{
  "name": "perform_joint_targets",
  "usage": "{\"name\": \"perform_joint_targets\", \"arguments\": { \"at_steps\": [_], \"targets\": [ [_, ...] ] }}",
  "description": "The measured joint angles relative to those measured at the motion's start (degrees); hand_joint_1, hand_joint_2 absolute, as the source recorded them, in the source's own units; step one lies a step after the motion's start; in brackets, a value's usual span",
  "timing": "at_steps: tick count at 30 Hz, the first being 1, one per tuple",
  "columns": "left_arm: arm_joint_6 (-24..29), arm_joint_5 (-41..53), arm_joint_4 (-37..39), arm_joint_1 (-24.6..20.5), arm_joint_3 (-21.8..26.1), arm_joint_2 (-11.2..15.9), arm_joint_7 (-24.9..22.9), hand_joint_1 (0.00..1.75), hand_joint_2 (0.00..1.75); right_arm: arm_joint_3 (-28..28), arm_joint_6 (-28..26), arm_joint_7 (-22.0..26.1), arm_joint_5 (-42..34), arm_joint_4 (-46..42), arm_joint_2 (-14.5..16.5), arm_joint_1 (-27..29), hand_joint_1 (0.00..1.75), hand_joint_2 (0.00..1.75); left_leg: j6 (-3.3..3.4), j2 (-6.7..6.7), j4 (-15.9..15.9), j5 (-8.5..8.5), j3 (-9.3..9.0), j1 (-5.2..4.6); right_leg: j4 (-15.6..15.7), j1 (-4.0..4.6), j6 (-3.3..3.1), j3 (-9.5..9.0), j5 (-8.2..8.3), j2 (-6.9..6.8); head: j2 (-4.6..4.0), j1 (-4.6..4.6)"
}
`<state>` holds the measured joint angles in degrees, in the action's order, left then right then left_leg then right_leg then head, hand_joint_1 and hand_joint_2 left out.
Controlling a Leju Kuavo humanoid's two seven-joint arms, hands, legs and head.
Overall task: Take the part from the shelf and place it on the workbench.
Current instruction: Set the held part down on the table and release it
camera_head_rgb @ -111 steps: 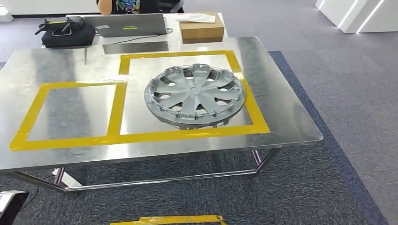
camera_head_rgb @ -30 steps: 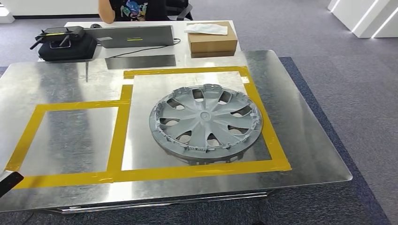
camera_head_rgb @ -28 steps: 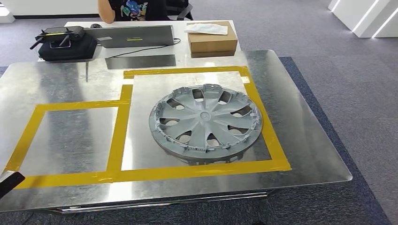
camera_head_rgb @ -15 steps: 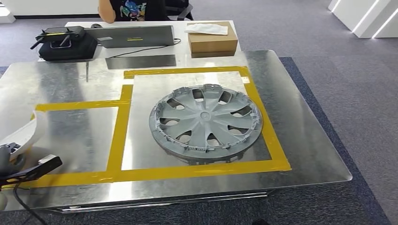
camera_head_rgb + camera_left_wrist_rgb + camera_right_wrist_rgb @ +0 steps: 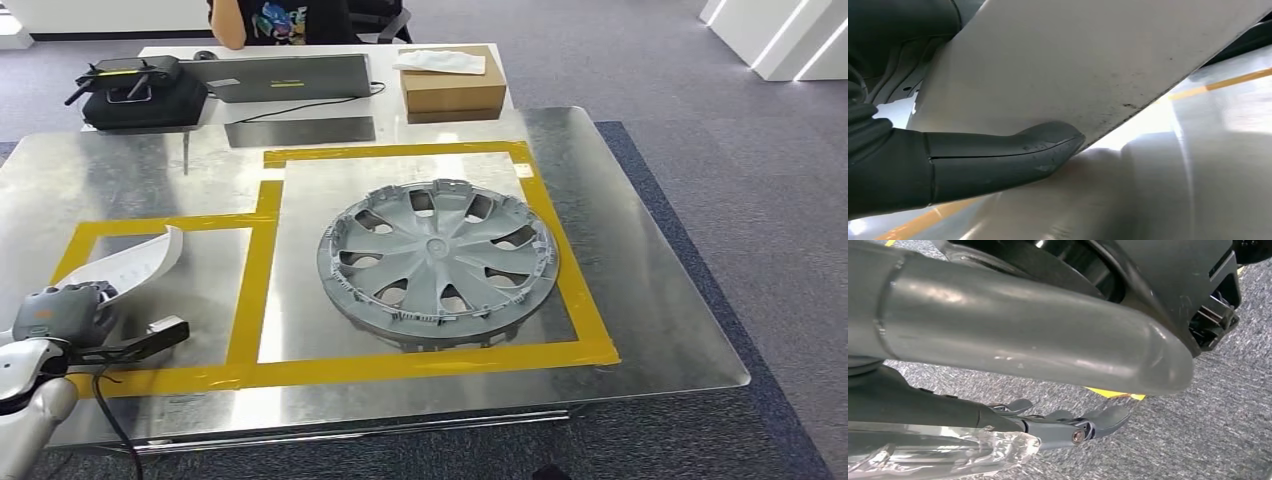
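My left hand (image 5: 60, 315) reaches in at the lower left, over the near edge of the steel workbench (image 5: 650, 300). It holds a white curved part (image 5: 132, 264) that stands tilted above the left yellow-taped square (image 5: 250, 290). In the left wrist view the thumb (image 5: 998, 157) presses against the part's pale surface (image 5: 1088, 65); the other fingers are hidden behind it. My right hand (image 5: 1068, 425) hangs above the grey carpet with its fingers stretched out and nothing in them.
A grey wheel cover (image 5: 438, 262) lies in the right taped square. Behind the workbench a desk carries a laptop (image 5: 290, 76), a cardboard box (image 5: 452, 88) and a black controller case (image 5: 140, 92), and a person sits there. Grey carpet lies to the right.
The left hand has come up from the lower left edge with the white part and moved right, over the left taped square. The wheel cover has not moved.
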<state>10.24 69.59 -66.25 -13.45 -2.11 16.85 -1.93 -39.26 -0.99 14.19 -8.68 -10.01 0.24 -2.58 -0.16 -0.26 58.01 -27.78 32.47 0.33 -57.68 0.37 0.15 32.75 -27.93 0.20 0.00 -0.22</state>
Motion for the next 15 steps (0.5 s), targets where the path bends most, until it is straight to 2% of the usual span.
{"name": "perform_joint_targets", "arguments": {
  "at_steps": [7, 15],
  "targets": [
    [-1.7, -2.6, 1.7, -2.4, -3.9, -1.3, 3.5, 1.75, 1.75, 0.0, 0.4, -0.5, 0.0, 0.0, 0.0, -0.4, 0.0, 0.0, 0.04, 0.0, 0.0, 0.04, -0.01, 0.0, 0.0, 0.0, 0.01, -0.03, 0.01, -0.02, 0.0, 0.01],
    [-3.0, -2.0, 1.8, -3.8, -7.5, -1.9, 3.9, 1.75, 1.75, 0.0, 0.5, -0.5, 0.0, 0.0, -0.1, -0.5, 0.0, 0.0, 0.05, -0.01, 0.0, 0.04, -0.01, 0.0, 0.0, -0.01, 0.01, -0.04, 0.02, -0.02, 0.0, -0.01]
  ]
}}
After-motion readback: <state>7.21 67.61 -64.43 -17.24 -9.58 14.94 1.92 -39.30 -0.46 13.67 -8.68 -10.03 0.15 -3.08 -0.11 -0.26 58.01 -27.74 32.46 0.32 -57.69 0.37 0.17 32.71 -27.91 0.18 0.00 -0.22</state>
